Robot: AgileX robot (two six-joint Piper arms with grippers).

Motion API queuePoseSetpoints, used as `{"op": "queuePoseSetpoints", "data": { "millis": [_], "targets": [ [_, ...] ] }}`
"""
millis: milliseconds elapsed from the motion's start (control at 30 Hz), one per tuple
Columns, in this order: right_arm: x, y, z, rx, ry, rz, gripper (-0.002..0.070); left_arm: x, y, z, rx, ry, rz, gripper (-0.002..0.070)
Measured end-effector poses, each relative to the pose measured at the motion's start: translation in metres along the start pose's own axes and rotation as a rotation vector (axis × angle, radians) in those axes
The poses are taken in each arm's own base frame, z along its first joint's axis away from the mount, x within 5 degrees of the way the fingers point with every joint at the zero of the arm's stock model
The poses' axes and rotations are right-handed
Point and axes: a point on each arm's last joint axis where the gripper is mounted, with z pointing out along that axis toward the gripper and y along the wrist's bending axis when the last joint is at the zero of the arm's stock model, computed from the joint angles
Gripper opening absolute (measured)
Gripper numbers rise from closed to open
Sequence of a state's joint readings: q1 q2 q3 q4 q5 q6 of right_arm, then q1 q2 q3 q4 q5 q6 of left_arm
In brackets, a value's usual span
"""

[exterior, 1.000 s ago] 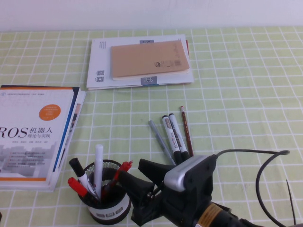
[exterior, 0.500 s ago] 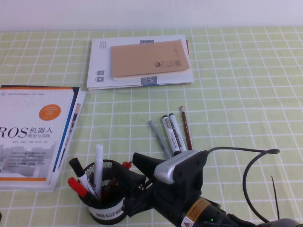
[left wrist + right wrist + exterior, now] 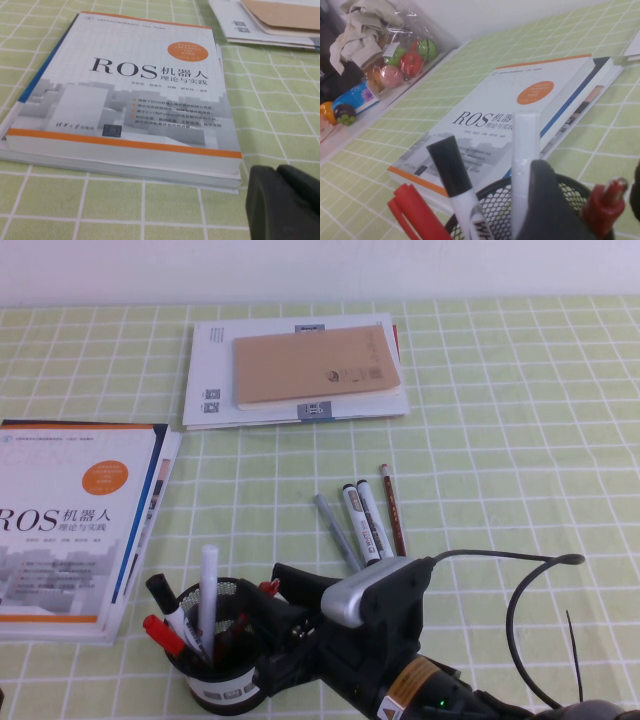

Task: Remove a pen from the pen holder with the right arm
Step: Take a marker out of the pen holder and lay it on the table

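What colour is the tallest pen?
White pen; right wrist view. Right gripper at holder, left gripper near book.

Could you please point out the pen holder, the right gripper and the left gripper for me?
pen holder (image 3: 228,688): high view, white band on its wall.
right gripper (image 3: 268,623): high view, gap between its open fingertips, at the holder.
left gripper (image 3: 278,171): left wrist view, seam between its shut fingertips, beside the book (image 3: 150,100).

At the worktop's near edge: black mesh pen holder (image 3: 232,687), white pen (image 3: 208,585) and capped markers upright inside. Right tool (image 3: 268,628) pressed to the holder's right-edge side, spread around a red pen (image 3: 266,588). Just beyond, four loose pens (image 3: 366,525) side by side. ROS book (image 3: 70,520) at left edge; brown notebook (image 3: 310,365) on papers toward far edge.
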State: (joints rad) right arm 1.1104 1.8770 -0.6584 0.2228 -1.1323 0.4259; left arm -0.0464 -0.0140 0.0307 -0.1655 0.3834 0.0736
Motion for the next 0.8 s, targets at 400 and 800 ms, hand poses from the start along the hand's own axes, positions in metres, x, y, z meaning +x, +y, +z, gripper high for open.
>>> {"op": "queuePoseSetpoints", "data": {
  "millis": [400,800],
  "targets": [
    [0.000,0.000,0.000,0.000,0.000,0.000,0.0151,0.000,0.000,0.000,0.000,0.000,0.000,-0.0008],
    [-0.022,0.012,-0.004,-0.032,-0.060,-0.030,0.0059,0.000,0.000,0.000,0.000,0.000,0.000,-0.0008]
  ]
}}
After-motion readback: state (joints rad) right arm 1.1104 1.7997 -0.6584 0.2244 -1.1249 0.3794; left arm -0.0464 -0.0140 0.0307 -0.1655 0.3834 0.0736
